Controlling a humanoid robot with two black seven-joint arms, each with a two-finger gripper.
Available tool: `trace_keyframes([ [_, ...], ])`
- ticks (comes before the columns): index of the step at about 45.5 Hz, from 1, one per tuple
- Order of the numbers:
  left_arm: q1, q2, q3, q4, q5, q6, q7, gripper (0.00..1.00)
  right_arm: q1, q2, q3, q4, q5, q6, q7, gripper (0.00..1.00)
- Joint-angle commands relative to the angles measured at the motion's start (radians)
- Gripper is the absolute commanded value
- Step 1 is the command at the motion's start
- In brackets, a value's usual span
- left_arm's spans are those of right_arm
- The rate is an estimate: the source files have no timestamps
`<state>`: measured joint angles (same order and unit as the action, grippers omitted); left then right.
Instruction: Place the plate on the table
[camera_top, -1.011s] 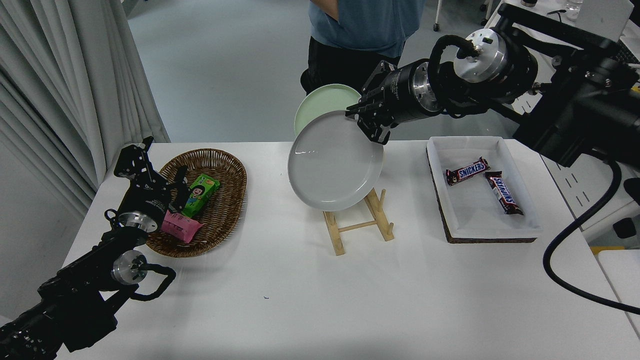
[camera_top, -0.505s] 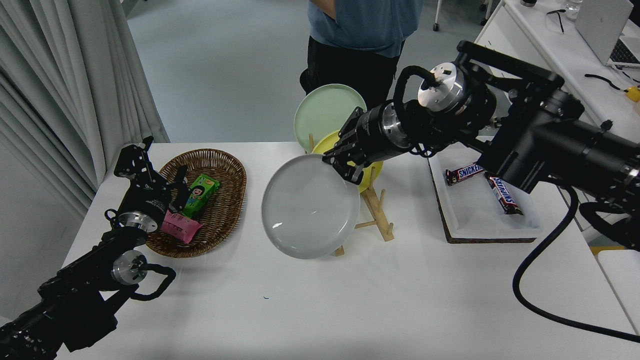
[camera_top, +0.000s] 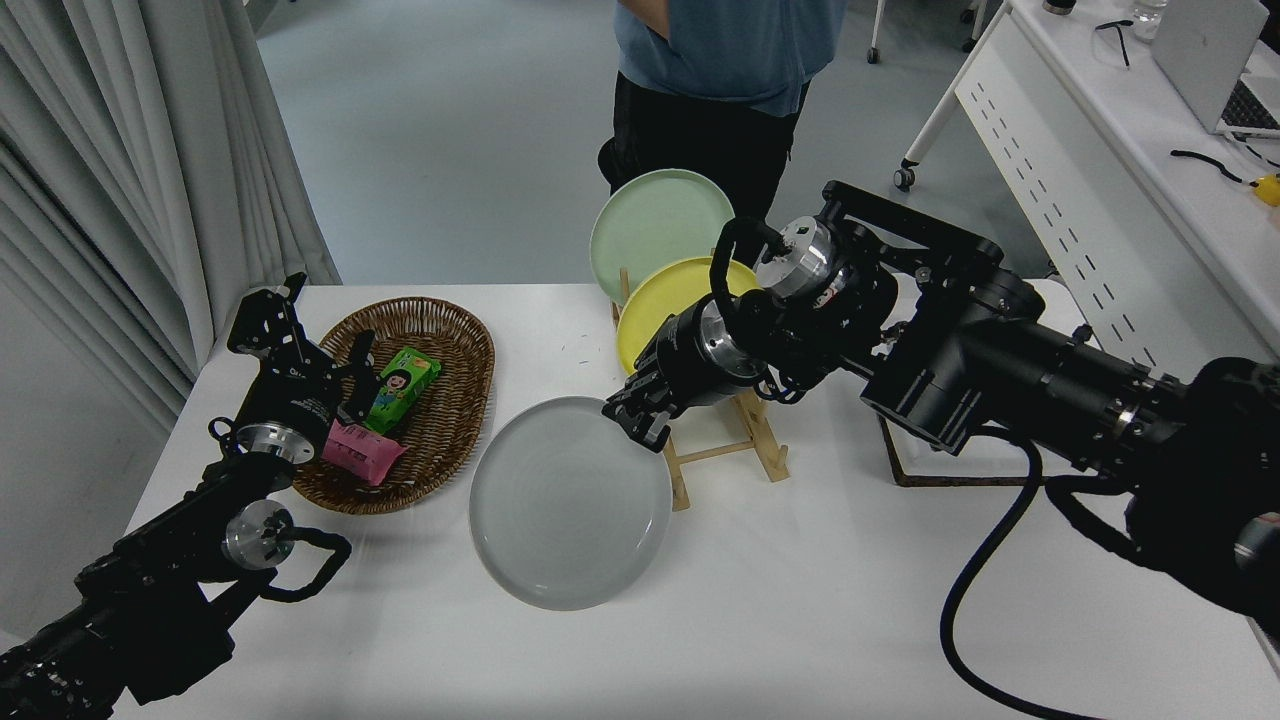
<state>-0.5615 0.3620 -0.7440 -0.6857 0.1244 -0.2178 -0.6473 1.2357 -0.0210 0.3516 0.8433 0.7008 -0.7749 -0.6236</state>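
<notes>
The round light-grey plate (camera_top: 570, 503) is low over the white table (camera_top: 700, 620), left of and in front of the wooden rack (camera_top: 735, 440). I cannot tell whether it touches the tabletop. My right gripper (camera_top: 640, 418) is shut on the plate's upper right rim. The right arm reaches in from the right across the rack. A yellow plate (camera_top: 665, 300) and a pale green plate (camera_top: 660, 220) stand upright in the rack behind it. My left arm is parked at the lower left, its gripper (camera_top: 300, 345) beside the basket.
A wicker basket (camera_top: 440, 400) with a green packet (camera_top: 403, 385) and a pink packet (camera_top: 358, 455) sits at the left. A person (camera_top: 715, 60) stands at the far side. A tray edge (camera_top: 900, 465) shows under my right arm. A perforated white desk (camera_top: 1090, 170) stands at the right.
My right gripper has carried the grey plate from the rack down and to the left, toward the table's front. The yellow plate has come into view behind it. The left arm has not moved.
</notes>
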Motion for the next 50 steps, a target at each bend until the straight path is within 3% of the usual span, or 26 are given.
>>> trace_keyframes([
  [1,0.0,0.0,0.0,0.0,0.0,0.0,0.0,1.0,-0.062,0.021,0.01,-0.113,0.0,-0.011,0.001,0.0],
  [14,0.0,0.0,0.0,0.0,0.001,0.0,0.0,1.0,-0.087,0.021,0.124,-0.302,0.023,-0.011,-0.001,0.0],
  [25,0.0,0.0,0.0,0.0,0.0,0.0,0.0,1.0,-0.124,0.021,0.135,-0.293,0.112,-0.011,-0.002,0.0],
  [50,0.0,0.0,0.0,0.0,0.0,0.0,0.0,1.0,-0.285,0.021,0.124,-0.193,0.111,-0.011,-0.002,0.0],
])
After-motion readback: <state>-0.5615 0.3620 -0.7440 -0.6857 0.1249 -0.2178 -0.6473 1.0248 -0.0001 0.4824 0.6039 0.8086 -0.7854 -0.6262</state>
